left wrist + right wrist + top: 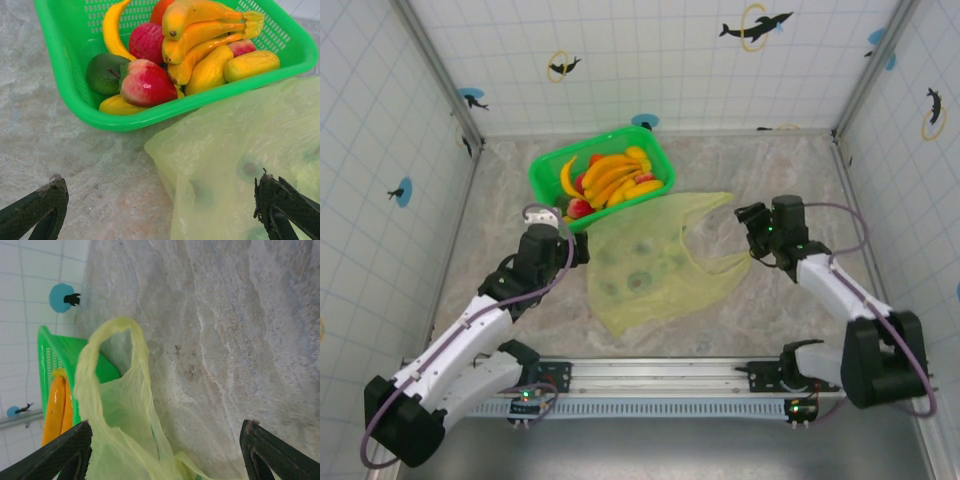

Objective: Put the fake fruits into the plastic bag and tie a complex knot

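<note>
A grey marbled table [790, 165] sits inside white tiled walls [650, 60] dotted with dolphin stickers.

The left gripper [159, 189] has its jaws spread wide with nothing between them. In the left wrist view one finger [40, 207] hangs over bare table and the other over the bag [235, 150]. From above, this gripper sits at the bag's upper left edge, just beside the near corner of the green basket [542, 178].

The right gripper [166, 426] also has its jaws well apart and grasps nothing. The bag's crinkled top lies low between its fingers [270, 450], and one handle loop [117, 326] arches up ahead of them, in front of the basket's corner. From above, this gripper stands at the bag's right side, by the handles.

The bag lies flat on the table between the two arms, its far edge up against the basket's near side. The fruits [612, 178] are all in the basket: bananas piled across the top, red ones and one dark green one beneath. None is in the bag.
</note>
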Controlling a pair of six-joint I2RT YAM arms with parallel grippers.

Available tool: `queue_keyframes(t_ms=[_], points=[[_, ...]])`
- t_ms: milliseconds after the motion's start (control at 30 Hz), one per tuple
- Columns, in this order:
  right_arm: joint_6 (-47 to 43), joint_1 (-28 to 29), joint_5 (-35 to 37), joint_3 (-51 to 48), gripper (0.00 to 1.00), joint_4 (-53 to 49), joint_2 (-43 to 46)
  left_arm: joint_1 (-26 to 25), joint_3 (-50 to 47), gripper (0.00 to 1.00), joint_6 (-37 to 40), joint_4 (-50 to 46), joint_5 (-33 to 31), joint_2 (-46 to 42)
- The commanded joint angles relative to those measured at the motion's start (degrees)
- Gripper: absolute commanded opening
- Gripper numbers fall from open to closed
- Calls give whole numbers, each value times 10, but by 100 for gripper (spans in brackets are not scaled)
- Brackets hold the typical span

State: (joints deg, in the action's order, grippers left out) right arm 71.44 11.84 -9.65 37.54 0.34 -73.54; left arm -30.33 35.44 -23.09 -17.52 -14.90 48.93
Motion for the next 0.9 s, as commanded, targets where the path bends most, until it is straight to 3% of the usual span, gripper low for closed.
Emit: queue_keyframes(t_ms=[0, 200, 333, 433, 533, 600, 867], points=[[82, -3, -52, 57, 81, 89, -74, -2, -14, 98, 6, 23, -7, -9], [110, -7, -49, 122, 81, 172, -187, -8, -22, 98, 20, 33, -12, -12], [114, -9, -54, 168, 72, 197, -250, -10, -26, 97, 25, 35, -15, -12], [120, -6, -80, 207, 51, 218, -296, -11, -25, 97, 29, 38, -18, -10], [109, -3, -91, 234, 13, 210, -307, -11, -18, 97, 31, 37, -26, -5], [67, -11, -81, 270, 0, 159, -287, -11, -3, 97, 32, 28, -29, -1], [-119, -71, -104, 579, 0, -158, -283, -13, 76, 96, 20, -4, -22, 35]])
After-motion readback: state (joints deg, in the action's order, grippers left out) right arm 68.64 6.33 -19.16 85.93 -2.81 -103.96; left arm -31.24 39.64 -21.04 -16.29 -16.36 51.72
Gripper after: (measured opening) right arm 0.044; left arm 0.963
